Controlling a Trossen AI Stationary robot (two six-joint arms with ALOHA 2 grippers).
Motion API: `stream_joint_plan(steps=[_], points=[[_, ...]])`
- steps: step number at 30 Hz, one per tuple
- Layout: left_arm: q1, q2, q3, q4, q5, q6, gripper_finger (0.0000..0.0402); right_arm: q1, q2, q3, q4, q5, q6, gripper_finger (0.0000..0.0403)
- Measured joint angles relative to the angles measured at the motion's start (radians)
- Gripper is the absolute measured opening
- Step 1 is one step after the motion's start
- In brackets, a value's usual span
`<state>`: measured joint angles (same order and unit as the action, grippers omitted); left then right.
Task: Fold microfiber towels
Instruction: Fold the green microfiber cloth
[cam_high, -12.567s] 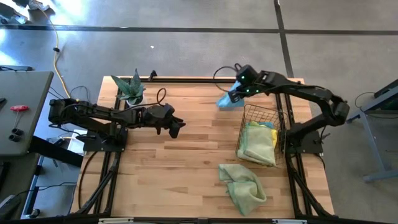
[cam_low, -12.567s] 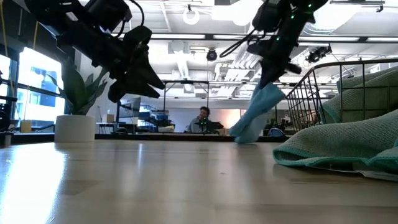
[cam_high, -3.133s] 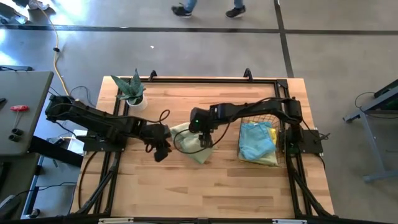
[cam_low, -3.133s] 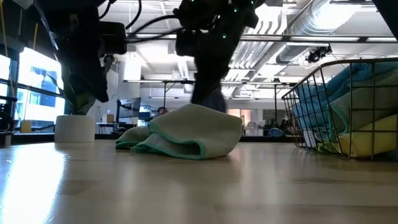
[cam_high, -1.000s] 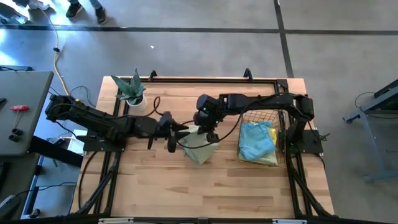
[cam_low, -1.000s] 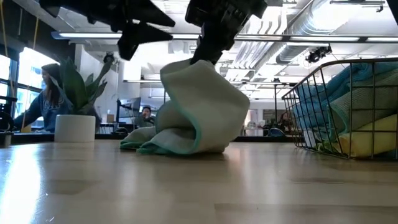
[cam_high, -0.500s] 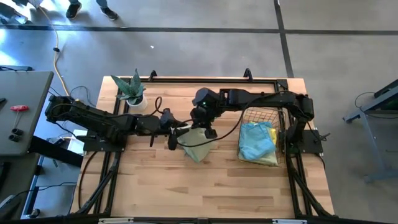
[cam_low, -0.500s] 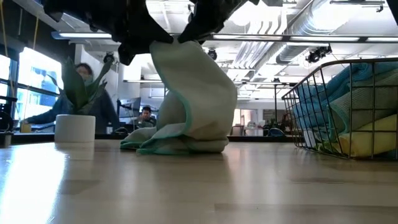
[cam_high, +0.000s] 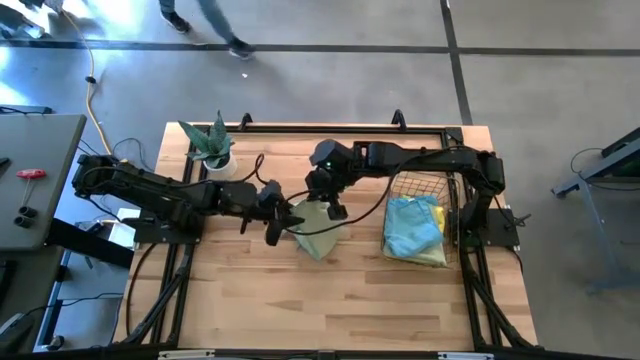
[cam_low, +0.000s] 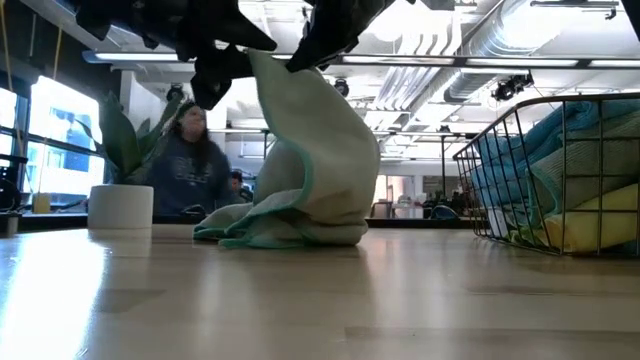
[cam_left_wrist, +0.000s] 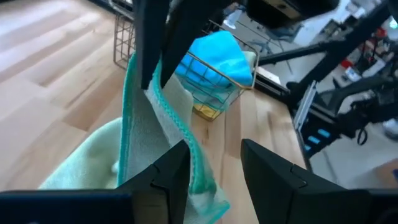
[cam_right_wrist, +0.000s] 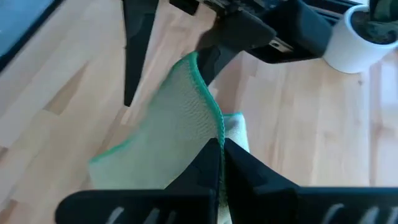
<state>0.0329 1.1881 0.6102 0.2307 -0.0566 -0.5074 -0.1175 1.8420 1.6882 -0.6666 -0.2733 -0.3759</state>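
Mid-table, the right gripper (cam_high: 335, 207) pinches the pale green towel (cam_high: 318, 232) by its edge, jaws pressed together, lifting it. The left gripper (cam_high: 283, 217) sits beside, jaws spread around the hem. Next it probably needs to close there so both can stretch it flat.

We see the scene brightly, evenly lit from overhead — ceiling lights (cam_low: 560, 15) flare white in the low view, and a window (cam_low: 45, 140) glows at its left. A walking person (cam_low: 190, 165) smears with motion blur. The table (cam_low: 320, 300) shows soft sheen — shadows stay faint.
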Motion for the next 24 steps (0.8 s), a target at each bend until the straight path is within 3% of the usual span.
stream_joint_plan(steps=[5,12,21,24], points=[[0.001,0.000,0.000,0.000,-0.051,-0.067,0.0109,0.002,0.000,0.000,0.000,0.032,0.000,0.0000],[0.001,0.000,0.000,0.026,-0.061,-0.160,0.0008,0.002,0.000,0.000,0.000,0.032,0.047,0.0002],[0.000,0.000,0.000,0.127,-0.060,-0.216,0.0002,0.000,-0.012,0.000,-0.068,0.035,0.106,0.0053],[0.000,0.000,0.000,0.127,-0.060,-0.233,0.0001,-0.001,-0.034,0.007,-0.089,0.090,0.106,0.0077]])
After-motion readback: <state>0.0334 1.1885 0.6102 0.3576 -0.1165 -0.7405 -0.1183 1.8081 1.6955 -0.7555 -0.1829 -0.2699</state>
